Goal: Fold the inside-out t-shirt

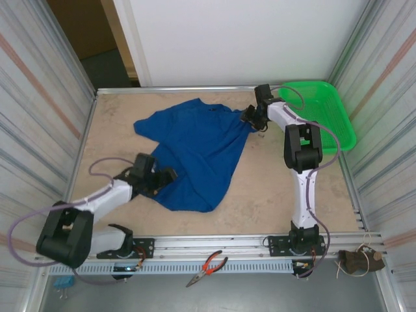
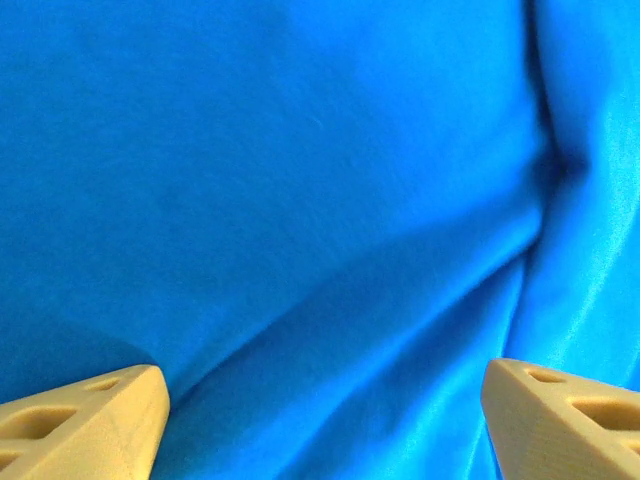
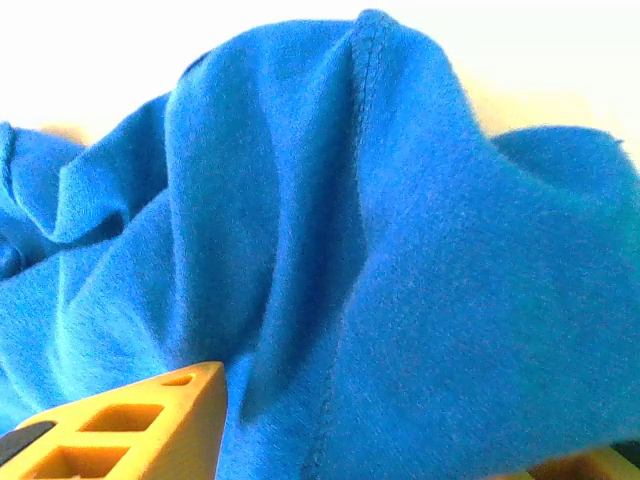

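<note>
Corrugated metal walls (image 1: 39, 97) flank a tan tabletop (image 1: 273, 188) before a white back panel (image 1: 240, 39).

The white-and-black left arm (image 1: 107, 195) lies low, reaching forward and to the right, with its left gripper (image 2: 320, 420) pointing down and its tan plastic fingers (image 2: 80, 420) spread wide. The white-and-black right arm (image 1: 302, 175) stands tall and bends leftward at the far side. Its right gripper (image 1: 250, 118) is partly closed around a fold of the royal-blue cotton t-shirt (image 3: 400, 250), though whether it holds firmly cannot be told.
</note>
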You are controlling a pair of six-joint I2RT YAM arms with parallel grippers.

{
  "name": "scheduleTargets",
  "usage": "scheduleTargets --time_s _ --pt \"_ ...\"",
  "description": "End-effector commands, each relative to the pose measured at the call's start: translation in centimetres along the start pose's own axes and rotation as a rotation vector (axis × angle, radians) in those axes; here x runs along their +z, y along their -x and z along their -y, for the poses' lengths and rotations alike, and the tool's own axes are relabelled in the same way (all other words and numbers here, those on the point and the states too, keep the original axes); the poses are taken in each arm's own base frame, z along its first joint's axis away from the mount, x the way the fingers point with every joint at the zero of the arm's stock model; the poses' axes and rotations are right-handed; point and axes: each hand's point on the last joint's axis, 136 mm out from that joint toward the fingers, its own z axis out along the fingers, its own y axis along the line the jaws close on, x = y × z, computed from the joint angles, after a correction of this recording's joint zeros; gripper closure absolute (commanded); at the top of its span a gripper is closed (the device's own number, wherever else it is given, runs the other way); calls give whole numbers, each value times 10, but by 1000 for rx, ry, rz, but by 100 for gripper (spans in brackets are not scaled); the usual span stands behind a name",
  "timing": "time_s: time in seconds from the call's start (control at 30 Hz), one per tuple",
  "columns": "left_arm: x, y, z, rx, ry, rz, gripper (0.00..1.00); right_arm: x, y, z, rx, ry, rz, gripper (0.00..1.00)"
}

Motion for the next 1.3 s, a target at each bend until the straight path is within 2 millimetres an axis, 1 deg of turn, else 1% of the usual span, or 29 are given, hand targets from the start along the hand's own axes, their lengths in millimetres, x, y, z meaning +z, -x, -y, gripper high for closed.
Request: scheduleTargets --time_s 0.0,0.03,0.07,0.1,0.13,0.2,0.27,0.3,0.33,0.37,0.43,0.47,0.53,0.57,0.63,0.7,0.73,0.83,0.9,0.93,1.0,1.07,1.1,1.13,1.17,1.27 --pt "-6 -48 -8 -117 68 -11 18 1 5 -13 -11 28 -38 49" --pt "-14 -54 3 -90 53 18 18 0 7 -19 -25 44 -40 49" --pt "-25 -54 14 -62 42 50 17 -3 11 -25 -41 61 -36 49" --pt "-34 -51 22 -35 39 76 17 -9 14 -31 -57 78 -33 49" --pt "-44 -42 31 -8 36 107 16 -18 17 -39 -74 98 -26 48" --pt "-63 -15 49 44 16 176 16 -44 19 -55 -109 147 -3 47" --pt "-74 19 57 47 6 219 16 -74 11 -67 -150 182 15 46" --pt "-76 38 60 51 -8 235 16 -90 4 -69 -171 188 21 46" --pt "-76 59 59 38 -10 253 16 -105 -5 -69 -187 196 31 45" --pt "-75 77 58 26 -12 266 16 -116 -15 -64 -191 196 32 44" --pt "-69 121 57 31 -6 295 16 -138 -42 -48 -169 212 36 43" --pt "-62 137 55 29 12 290 16 -145 -57 -43 -159 227 32 42" --pt "-43 173 64 75 17 274 16 -157 -101 -29 -173 232 0 42" --pt "-34 184 67 85 31 257 16 -160 -121 -24 -182 226 -8 42" --pt "-10 204 78 139 38 225 15 -163 -166 -17 -197 241 -36 41" --pt "12 216 82 148 45 194 15 -161 -207 -14 -224 243 -74 41" --pt "23 220 80 140 60 179 16 -160 -228 -14 -251 243 -95 41" --pt "50 226 74 117 88 137 16 -156 -284 -22 -360 241 -134 41" --pt "62 228 68 97 108 133 16 -147 -312 -23 -417 216 -173 41" --pt "69 230 64 85 121 128 16 -139 -325 -20 -434 193 -197 42" --pt "79 233 55 47 144 114 16 -122 -344 -11 -437 157 -249 43" --pt "87 239 45 1 158 107 16 -106 -351 7 -432 89 -264 43" --pt "91 244 40 -19 164 107 16 -101 -350 19 -423 47 -262 44" --pt "87 253 39 -36 163 124 16 -97 -348 31 -409 13 -261 44" --pt "97 254 28 -55 185 112 16 -95 -346 41 -394 -11 -260 44" --pt "97 276 18 -92 200 135 16 -94 -335 66 -352 -73 -258 44"
